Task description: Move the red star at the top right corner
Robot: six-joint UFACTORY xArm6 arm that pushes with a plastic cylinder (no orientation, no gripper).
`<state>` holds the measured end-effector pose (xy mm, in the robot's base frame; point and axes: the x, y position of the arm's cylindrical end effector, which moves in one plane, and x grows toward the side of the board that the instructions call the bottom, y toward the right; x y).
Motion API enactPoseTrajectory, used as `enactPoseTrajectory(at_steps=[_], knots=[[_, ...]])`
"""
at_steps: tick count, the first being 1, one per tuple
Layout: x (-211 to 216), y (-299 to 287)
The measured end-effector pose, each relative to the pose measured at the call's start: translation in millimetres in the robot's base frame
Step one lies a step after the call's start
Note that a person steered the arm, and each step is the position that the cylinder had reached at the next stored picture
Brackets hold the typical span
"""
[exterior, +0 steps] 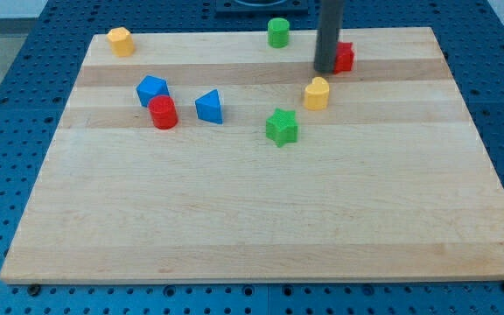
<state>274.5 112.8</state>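
One red star near the board's top edge, my tip touching its left side, no hand visible

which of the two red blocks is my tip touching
The red block near the view's top right, pressed against my tip. The red cylinder sits far left beside a blue block.

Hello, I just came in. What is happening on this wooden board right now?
A robot arm with a dark rod is pushing small blocks on a wooden board. My tip is touching the left side of a red block, which it partly hides, near the view's top right. This is probably the red star, still short of the corner. A yellow block and a green star lie just below, untouched. A green cylinder stands to the left.
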Motion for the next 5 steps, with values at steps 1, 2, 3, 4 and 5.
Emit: enactPoseTrajectory(at_steps=[1, 2, 3, 4, 5], knots=[[-27, 36], [-33, 49], [-13, 49], [-1, 44], [-6, 10]])
